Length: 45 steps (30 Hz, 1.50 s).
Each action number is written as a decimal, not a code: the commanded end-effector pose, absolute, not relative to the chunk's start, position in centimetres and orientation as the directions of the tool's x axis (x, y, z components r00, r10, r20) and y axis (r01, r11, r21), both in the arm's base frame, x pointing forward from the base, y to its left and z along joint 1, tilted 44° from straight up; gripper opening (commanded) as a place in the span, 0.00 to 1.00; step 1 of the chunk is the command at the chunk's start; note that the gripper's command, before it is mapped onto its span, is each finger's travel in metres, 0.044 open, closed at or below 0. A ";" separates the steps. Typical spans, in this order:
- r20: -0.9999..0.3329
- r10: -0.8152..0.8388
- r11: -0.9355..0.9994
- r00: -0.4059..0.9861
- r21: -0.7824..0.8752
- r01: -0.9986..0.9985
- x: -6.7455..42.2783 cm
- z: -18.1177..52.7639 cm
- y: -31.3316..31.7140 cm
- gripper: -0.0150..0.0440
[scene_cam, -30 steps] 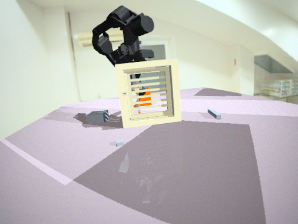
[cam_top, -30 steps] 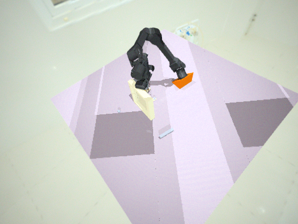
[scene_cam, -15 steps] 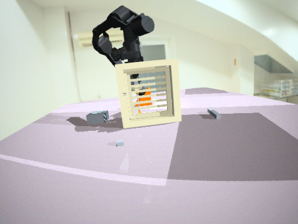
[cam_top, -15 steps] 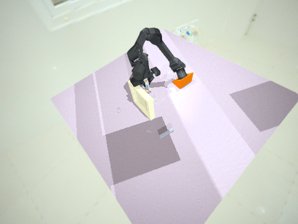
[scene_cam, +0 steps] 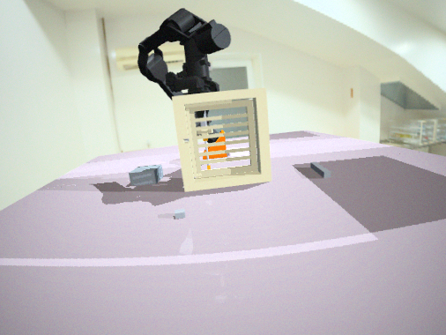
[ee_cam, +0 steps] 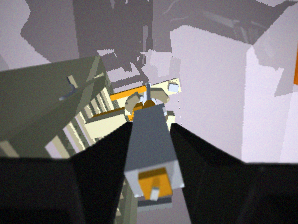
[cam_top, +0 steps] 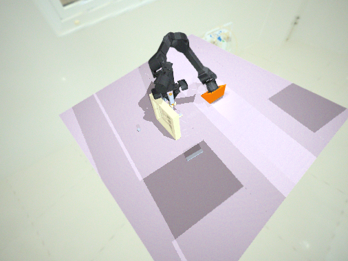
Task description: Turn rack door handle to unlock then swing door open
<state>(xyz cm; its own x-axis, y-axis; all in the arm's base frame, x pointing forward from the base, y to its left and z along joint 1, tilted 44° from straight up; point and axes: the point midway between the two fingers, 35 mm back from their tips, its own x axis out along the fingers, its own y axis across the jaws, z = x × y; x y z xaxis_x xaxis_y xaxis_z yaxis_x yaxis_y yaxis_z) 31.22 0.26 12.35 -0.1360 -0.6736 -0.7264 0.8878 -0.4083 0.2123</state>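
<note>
Our cream rack (cam_top: 177, 130) (scene_cam: 263, 141) (ee_cam: 40, 92) stands upright left of centre from above, and near its upper end our black gripper (cam_top: 170, 95) (scene_cam: 204, 115) (ee_cam: 151, 128) is partly closed, clamped on the door's grey handle (cam_top: 171, 99) (scene_cam: 205, 118) (ee_cam: 150, 137), mid-frame at the wrist. We expect that handle to feel rigid, light and perhaps slippery, so we should squeeze its long flat sides squarely, keeping clear of the rack's thin slats.

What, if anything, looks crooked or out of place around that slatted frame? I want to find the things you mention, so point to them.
Nothing looks spilled or broken. The slatted frame (cam_top: 176, 128) (scene_cam: 265, 137) stands upright; the small grey-blue block (cam_top: 139, 130) (scene_cam: 179, 214) and the grey bar (cam_top: 194, 155) (scene_cam: 320, 170) lie apart from it, though whether they belong there I cannot tell.
</note>
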 end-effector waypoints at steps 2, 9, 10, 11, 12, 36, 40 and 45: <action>-0.729 -0.671 -0.422 -0.132 0.229 0.877 31.3 12.3 0.3 0.51; -0.729 -0.671 -0.417 -0.132 0.224 0.881 31.3 12.3 0.3 0.75; -0.729 -0.671 -0.402 -0.132 0.208 0.892 31.3 12.3 0.3 0.75; -0.729 -0.671 -0.376 -0.132 0.181 0.909 31.4 12.3 0.3 0.75; -0.729 -0.671 -0.344 -0.132 0.149 0.927 31.4 12.3 0.3 0.75; -0.729 -0.671 0.481 -0.132 -0.564 0.671 31.4 12.3 0.3 0.75; -0.729 -0.671 0.583 -0.132 -0.629 0.514 31.4 12.3 0.3 0.75; -0.729 -0.671 0.677 -0.132 -0.676 0.290 31.4 12.3 0.3 0.75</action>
